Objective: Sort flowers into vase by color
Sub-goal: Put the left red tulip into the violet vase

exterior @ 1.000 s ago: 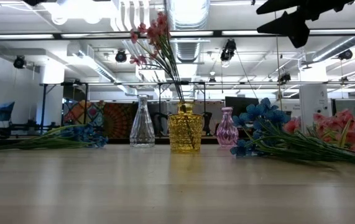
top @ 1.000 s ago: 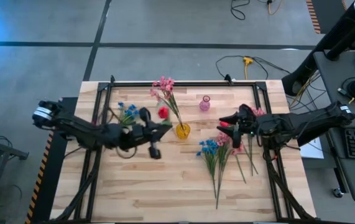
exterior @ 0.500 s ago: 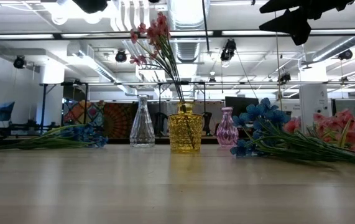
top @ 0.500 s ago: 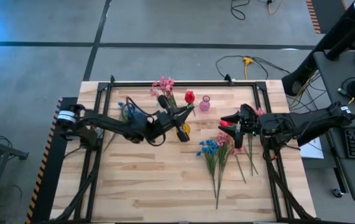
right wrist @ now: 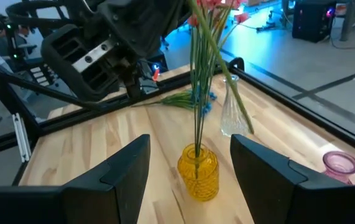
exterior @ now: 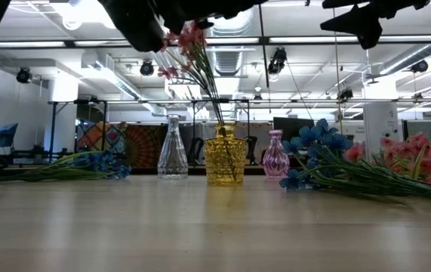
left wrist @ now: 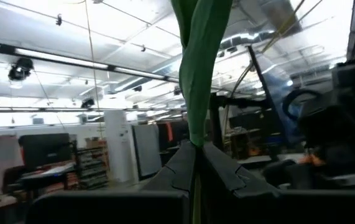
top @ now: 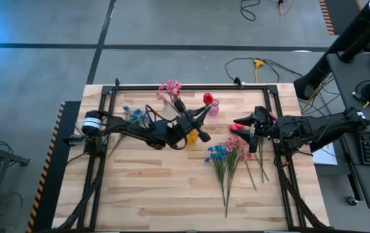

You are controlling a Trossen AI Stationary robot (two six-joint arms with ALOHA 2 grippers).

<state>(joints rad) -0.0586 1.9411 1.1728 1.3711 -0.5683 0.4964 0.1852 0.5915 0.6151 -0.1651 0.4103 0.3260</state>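
Note:
My left gripper (top: 190, 122) is above the yellow vase (top: 190, 136) and is shut on a red flower. Its bud (top: 207, 98) shows beside the small pink vase (top: 214, 108). Pink blossom sprays (top: 170, 89) stand in the yellow vase (exterior: 225, 155). A clear vase (exterior: 173, 148) stands to its left. Blue flowers (top: 133, 115) lie near the table's far left. A pile of blue, pink and red flowers (top: 231, 152) lies at centre right. My right gripper (top: 238, 124) hangs open over that pile's far end and touches nothing. My left gripper has the red flower's green stem (left wrist: 193, 134) pinched between its two fingertips (left wrist: 176, 167). The fingers come roughly level from the table's left. The flower is lifted clear. Its stem runs on past the fingertips toward the far right, ending in the bud near the pink vase.
In the right wrist view the yellow vase (right wrist: 198, 171), the clear vase (right wrist: 230, 115) and the pink vase (right wrist: 339, 164) stand in a row ahead of my right gripper (right wrist: 189, 180). A black frame rail (top: 191, 87) runs along the far edge. The near half of the table shows bare wood.
My left gripper has swung from the table's left toward the far right, passing over the yellow vase. It carries the red flower, whose bud has moved from left of the yellow vase to beside the pink vase. My right gripper has drifted slightly toward the right.

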